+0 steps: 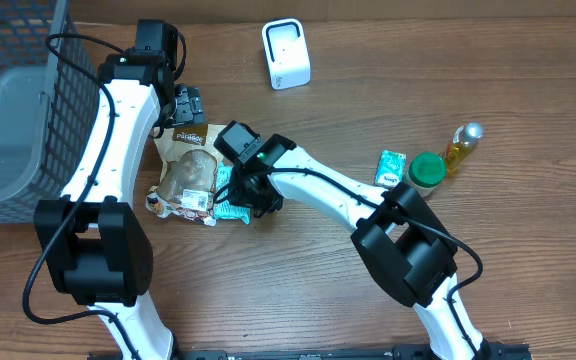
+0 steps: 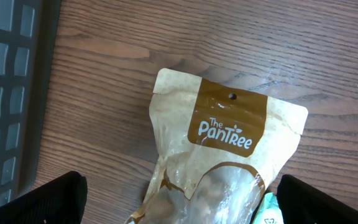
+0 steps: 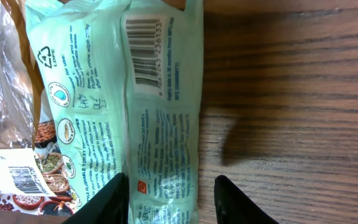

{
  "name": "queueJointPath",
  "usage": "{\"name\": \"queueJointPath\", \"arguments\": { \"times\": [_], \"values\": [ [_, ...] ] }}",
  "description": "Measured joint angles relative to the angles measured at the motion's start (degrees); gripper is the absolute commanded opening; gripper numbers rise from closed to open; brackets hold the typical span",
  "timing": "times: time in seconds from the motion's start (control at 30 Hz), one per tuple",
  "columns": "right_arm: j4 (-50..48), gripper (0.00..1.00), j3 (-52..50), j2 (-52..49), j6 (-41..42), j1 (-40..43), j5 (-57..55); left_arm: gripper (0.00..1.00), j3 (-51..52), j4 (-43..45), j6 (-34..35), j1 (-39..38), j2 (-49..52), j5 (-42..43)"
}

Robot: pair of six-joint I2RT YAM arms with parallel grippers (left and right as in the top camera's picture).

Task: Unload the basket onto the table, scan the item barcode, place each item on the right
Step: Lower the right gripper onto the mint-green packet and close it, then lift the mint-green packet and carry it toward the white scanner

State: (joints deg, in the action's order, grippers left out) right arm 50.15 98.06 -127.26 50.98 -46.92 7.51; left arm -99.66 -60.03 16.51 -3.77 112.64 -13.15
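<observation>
A mint-green packet [image 3: 135, 106] lies barcode [image 3: 146, 53] up on the wooden table, partly tucked against a brown PanTree bag [image 2: 229, 149]. My right gripper [image 3: 171, 202] is low over the packet, jaws open. The left finger [image 3: 107, 202] sits on the packet; the right one stands over bare wood, with a gap to the packet's edge. In the overhead view this gripper [image 1: 253, 195] covers most of the packet [image 1: 230, 207]. My left gripper [image 2: 179, 205] hangs wide open above the top of the bag [image 1: 190, 170], touching nothing.
A white scanner stand [image 1: 286, 54] stands at the back centre. A dark mesh basket [image 1: 18, 100] fills the far left. On the right are a small green box [image 1: 392, 167], a green-lidded jar [image 1: 427, 170] and a yellow bottle [image 1: 463, 145].
</observation>
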Motion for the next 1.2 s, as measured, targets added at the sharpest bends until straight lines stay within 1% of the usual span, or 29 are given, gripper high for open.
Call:
{"name": "queueJointPath", "arguments": {
  "times": [0.6,0.67,0.8,1.03,1.2],
  "values": [
    [-0.3,0.4,0.0,0.0,0.0,0.0,0.0,1.0,0.0,0.0,0.0,0.0,0.0,0.0],
    [-0.3,0.35,0.0,0.0,0.0,0.0,0.0,1.0,0.0,0.0,0.0,0.0,0.0,0.0],
    [-0.3,0.34,0.0,0.0,0.0,0.0,0.0,1.0,0.0,0.0,0.0,0.0,0.0,0.0],
    [0.2,0.25,0.0,0.0,0.0,0.0,-0.5,1.0,0.0,0.0,0.0,0.0,0.0,0.0],
    [2.2,0.25,0.0,0.0,0.0,0.0,-2.7,1.0,0.0,0.0,0.0,0.0,0.0,0.0]
  ]
}}
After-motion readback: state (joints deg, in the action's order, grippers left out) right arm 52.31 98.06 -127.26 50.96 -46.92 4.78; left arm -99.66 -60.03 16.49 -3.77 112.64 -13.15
